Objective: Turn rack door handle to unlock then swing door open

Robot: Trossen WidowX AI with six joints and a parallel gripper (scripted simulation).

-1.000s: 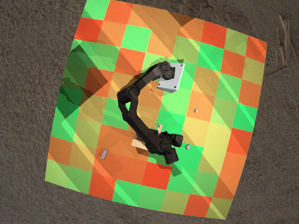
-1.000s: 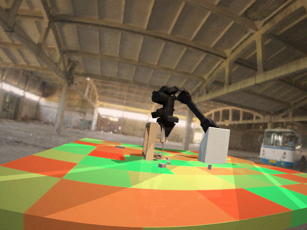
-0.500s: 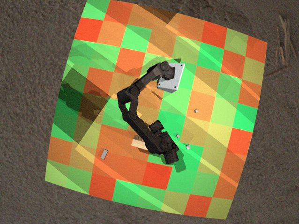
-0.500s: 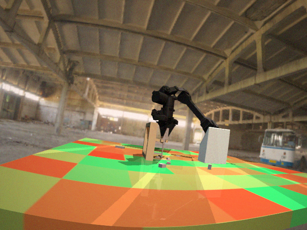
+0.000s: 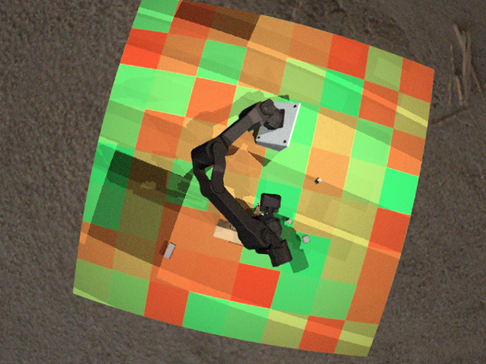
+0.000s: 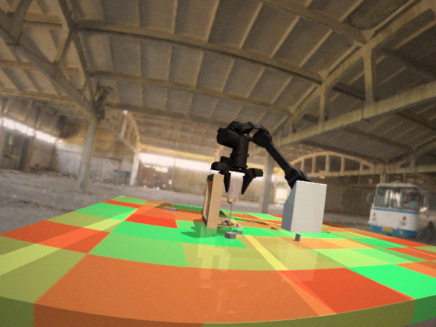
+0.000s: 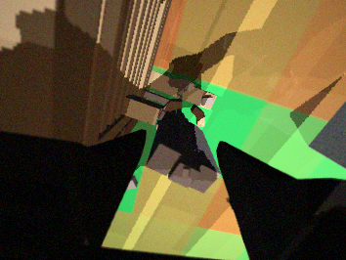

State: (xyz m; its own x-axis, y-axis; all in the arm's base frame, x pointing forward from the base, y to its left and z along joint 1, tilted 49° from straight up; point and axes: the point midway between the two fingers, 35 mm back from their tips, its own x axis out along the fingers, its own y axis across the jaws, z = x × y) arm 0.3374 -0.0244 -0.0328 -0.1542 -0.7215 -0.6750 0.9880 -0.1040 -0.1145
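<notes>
The rack's tan frame (image 5: 228, 236) (image 6: 214, 200) stands upright and also fills the upper left of the wrist view (image 7: 29, 98). Beside it stands a pale upright handle (image 6: 233, 184) with a thin rod and small tan brackets below. In the wrist view the handle (image 7: 178, 129) is a dark tapering shape with grey-brown blocks at its near end. My gripper (image 6: 234, 192) (image 7: 182, 141) is open, pointing down, its fingertips spread on either side of the handle as seen in both views. No finger contact shows. The door's angle and the handle's turn cannot be told; the arm covers much from above.
Small grey blocks (image 5: 306, 239) (image 5: 289, 221) (image 6: 230, 234) (image 6: 239, 231) lie near the rack. Another block (image 5: 318, 180) (image 6: 297, 237) lies nearer the arm's pale base (image 5: 278, 132) (image 6: 308, 207). A flat grey block (image 5: 169, 250) (image 6: 169, 209) lies on the rack's other side.
</notes>
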